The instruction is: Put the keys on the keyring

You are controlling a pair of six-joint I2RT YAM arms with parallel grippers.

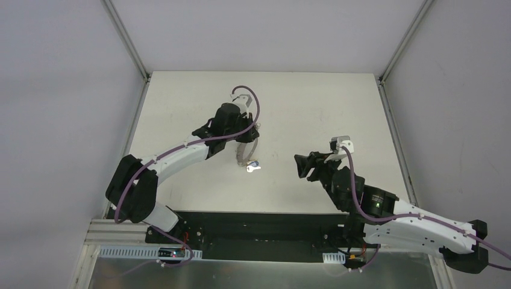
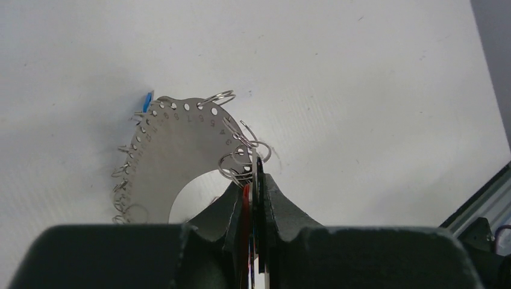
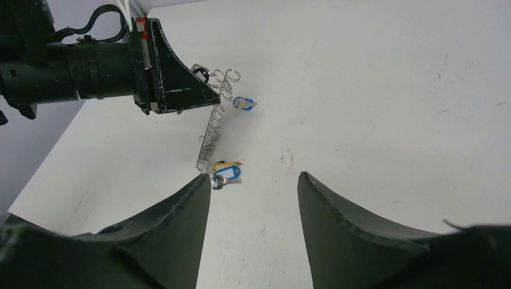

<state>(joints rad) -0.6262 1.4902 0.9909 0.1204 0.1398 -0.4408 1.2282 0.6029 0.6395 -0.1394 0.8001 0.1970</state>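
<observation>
The keyring [image 2: 181, 138] is a flat silvery ring plate with punched holes and small wire rings along its edge. It is held on edge above the table [image 1: 199, 102], thin in the right wrist view [image 3: 211, 135]. My left gripper [image 2: 256, 180] is shut on flat pieces, red, silvery and dark, that hang from its small rings [image 2: 240, 164]. A blue-headed key [image 3: 243, 103] hangs at its far edge. Blue and yellow-headed keys [image 3: 227, 173] hang at its near end, also in the top view [image 1: 253, 167]. My right gripper [image 3: 253, 177] is open and empty, just right of them.
The white table is bounded by grey walls on the left, right and back [image 1: 265, 36]. A black base plate [image 1: 265, 232] runs along the near edge between the two arm bases. The left arm's purple cable [image 1: 256, 108] loops over its wrist.
</observation>
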